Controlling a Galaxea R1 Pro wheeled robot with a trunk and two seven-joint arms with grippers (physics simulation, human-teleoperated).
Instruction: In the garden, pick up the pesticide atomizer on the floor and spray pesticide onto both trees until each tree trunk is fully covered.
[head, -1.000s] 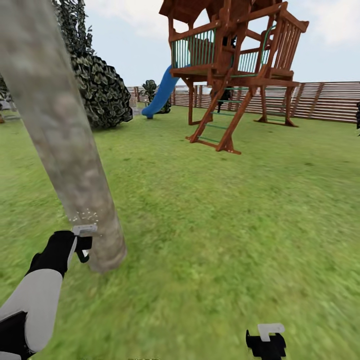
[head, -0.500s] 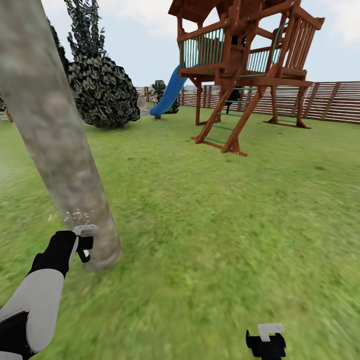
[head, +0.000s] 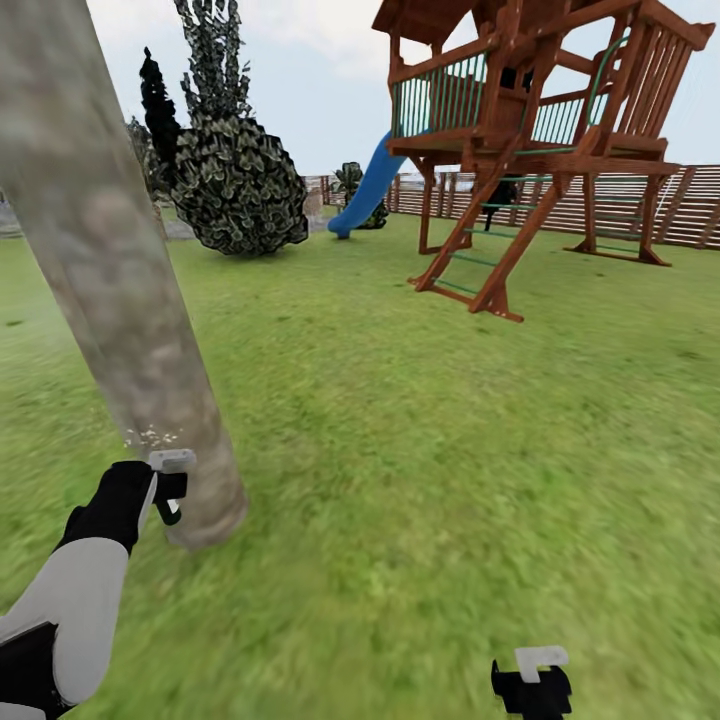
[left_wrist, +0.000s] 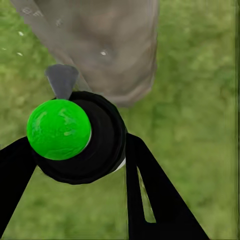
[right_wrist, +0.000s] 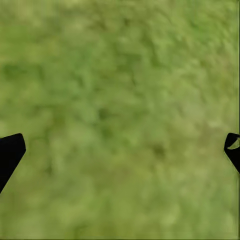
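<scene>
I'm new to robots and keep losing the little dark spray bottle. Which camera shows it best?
The left wrist view: the dark spray bottle with its green cap sits large between the left gripper fingers, facing the mottled grey-brown trunk. The head view gives just a small sliver. The right wrist view has grass.

A back garden with a play area. Green lawn runs to a brown slat fence, with a wooden climbing tower, blue slide and a tree trunk near left.

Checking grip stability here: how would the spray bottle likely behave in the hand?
The spray bottle looks rigid and round-bodied, so it may twist between the left hand's fingers. Small for the hand, probably light. Set down, it could roll.
</scene>
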